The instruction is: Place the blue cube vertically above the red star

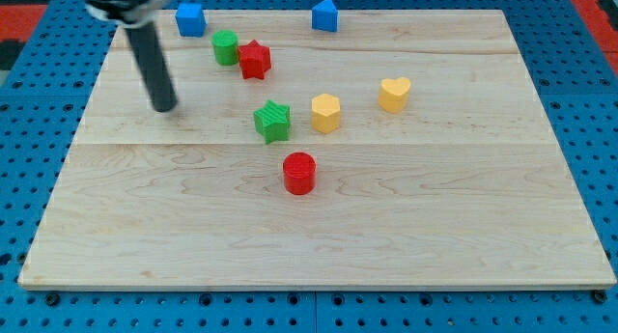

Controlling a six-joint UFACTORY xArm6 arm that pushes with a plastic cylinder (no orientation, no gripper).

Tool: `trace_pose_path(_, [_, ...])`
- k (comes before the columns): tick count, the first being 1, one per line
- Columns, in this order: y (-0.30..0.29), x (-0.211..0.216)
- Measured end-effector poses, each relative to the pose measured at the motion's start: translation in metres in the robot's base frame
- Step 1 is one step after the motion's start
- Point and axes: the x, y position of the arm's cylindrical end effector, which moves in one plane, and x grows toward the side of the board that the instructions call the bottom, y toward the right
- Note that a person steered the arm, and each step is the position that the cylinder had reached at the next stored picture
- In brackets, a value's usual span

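So the red star point(254, 59) sits near the wooden board's point(463, 236) top edge, touching a green cylinder point(225, 47) on its left. The blue cube point(190, 18) is up-left of the star, just past that cylinder. My tip point(166, 107) is down-left of the star, touching nothing — plain rod, no jaws.
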Motion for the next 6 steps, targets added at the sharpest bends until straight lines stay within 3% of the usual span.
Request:
trace_pose_path(2, [-0.015, -0.128])
trace_pose_path(3, [0.024, -0.158])
trace_pose_path(6, [0.100, -0.162])
